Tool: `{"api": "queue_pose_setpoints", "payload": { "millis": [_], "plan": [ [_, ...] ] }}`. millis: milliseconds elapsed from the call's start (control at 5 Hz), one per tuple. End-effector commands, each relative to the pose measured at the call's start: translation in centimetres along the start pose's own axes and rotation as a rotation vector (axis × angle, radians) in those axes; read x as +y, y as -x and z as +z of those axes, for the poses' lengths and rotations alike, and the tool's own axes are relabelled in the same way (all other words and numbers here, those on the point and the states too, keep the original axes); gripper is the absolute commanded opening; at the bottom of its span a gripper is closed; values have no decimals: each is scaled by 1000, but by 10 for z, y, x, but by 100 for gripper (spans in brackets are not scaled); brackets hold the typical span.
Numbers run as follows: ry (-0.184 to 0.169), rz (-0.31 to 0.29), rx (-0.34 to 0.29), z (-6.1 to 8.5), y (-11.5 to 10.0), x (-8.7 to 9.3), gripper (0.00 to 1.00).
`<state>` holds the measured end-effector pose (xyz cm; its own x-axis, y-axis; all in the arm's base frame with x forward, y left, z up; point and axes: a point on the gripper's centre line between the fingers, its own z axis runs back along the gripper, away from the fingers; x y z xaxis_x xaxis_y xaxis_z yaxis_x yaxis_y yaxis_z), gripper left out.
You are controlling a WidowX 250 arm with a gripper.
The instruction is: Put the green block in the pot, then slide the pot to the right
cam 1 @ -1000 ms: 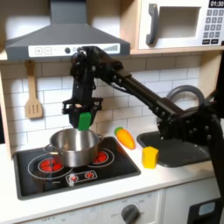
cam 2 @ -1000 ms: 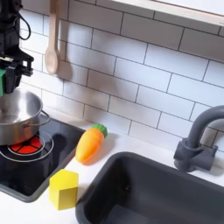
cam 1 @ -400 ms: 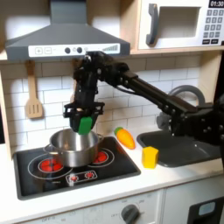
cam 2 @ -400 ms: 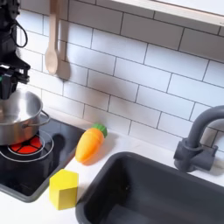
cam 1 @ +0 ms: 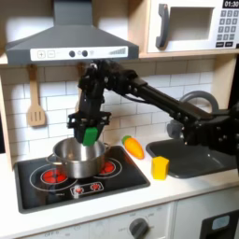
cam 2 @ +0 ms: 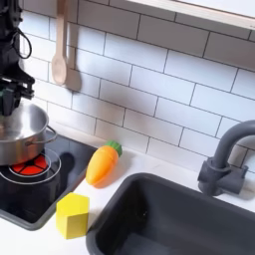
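In the first exterior view my gripper (cam 1: 89,125) hangs just above the pot (cam 1: 77,157), shut on the green block (cam 1: 91,134). The block sits between the fingers, its lower end close to the pot's rim on the first exterior view's right side. The shiny steel pot stands between the two red burners of the toy stove (cam 1: 56,185). In the second exterior view the pot (cam 2: 20,134) is at the left edge, and the dark gripper fingers (cam 2: 10,92) hang over it, cut off by the frame.
An orange carrot toy (cam 1: 134,147) (cam 2: 103,162) lies between stove and sink. A yellow block (cam 1: 161,167) (cam 2: 72,214) stands in front of it. The dark sink (cam 1: 191,159) and faucet (cam 2: 224,154) are at the right. A wooden spoon (cam 1: 35,103) hangs on the tiled wall.
The gripper, still holding the green block, has shifted slightly lower over the pot. Pot, carrot and yellow block have not moved.
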<state>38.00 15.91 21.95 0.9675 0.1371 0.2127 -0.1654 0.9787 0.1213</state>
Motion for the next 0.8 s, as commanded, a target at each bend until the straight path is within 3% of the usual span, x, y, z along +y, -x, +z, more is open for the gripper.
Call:
{"api": "queue_pose_setpoints", "payload": {
  "millis": [0,400,600],
  "plan": [
    [-21,-8,-53,-2,-1,2,97],
    [-15,-18,-57,2,5,-3,100],
    [-7,-11,-35,-5,6,-2,100]
  ]
}}
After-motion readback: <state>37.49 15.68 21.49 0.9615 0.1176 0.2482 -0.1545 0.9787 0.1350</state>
